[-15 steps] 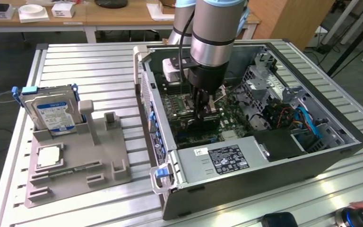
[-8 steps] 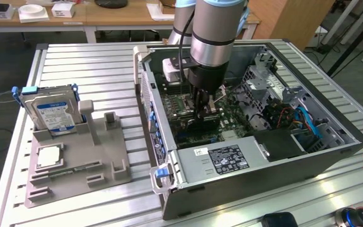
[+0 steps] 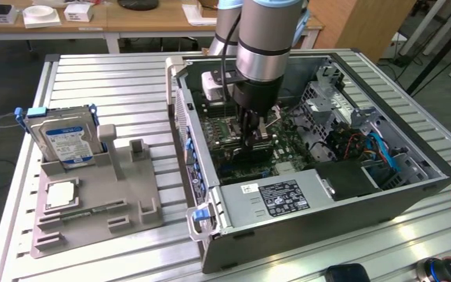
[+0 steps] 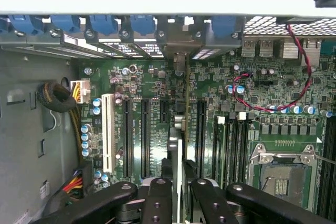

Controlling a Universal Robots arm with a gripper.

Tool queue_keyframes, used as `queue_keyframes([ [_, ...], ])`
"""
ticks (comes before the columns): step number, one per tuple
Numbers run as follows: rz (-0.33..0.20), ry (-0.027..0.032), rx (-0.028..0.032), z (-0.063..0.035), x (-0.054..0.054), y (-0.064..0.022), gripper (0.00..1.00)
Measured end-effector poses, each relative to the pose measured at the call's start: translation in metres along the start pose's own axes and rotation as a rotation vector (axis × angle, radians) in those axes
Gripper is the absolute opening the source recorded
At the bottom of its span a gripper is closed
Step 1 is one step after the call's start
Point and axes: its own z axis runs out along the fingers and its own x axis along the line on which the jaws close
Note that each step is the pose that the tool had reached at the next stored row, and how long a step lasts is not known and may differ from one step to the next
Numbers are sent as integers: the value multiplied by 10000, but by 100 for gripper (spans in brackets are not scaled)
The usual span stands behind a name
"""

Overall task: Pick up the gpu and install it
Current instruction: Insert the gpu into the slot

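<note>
Pincer [image 4: 178, 192] clamped on the gpu [image 4: 181, 129], held edge-on over the motherboard [image 4: 252, 103] slots inside the open PC case [image 3: 288, 235]. Hard drive [image 3: 65, 138] upright in gray fixture [image 3: 124, 194] at case's 9 o'clock on worktop [image 3: 108, 76].

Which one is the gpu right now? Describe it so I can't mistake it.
Look inside the open computer case, at the green motherboard under the arm. The gpu is the thin dark card standing edge-on among the long black expansion slots, between the gripper fingers. Unlike the empty slots beside it, it rises toward the camera.
</note>
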Motion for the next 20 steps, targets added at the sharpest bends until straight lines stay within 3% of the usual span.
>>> queue_keyframes([
  [12, 5, 0, 10, 0, -1, 3, 22],
  [14, 5, 0, 10, 0, -1, 3, 20],
  [15, 5, 0, 10, 0, -1, 3, 13],
  [20, 5, 0, 10, 0, -1, 3, 13],
])
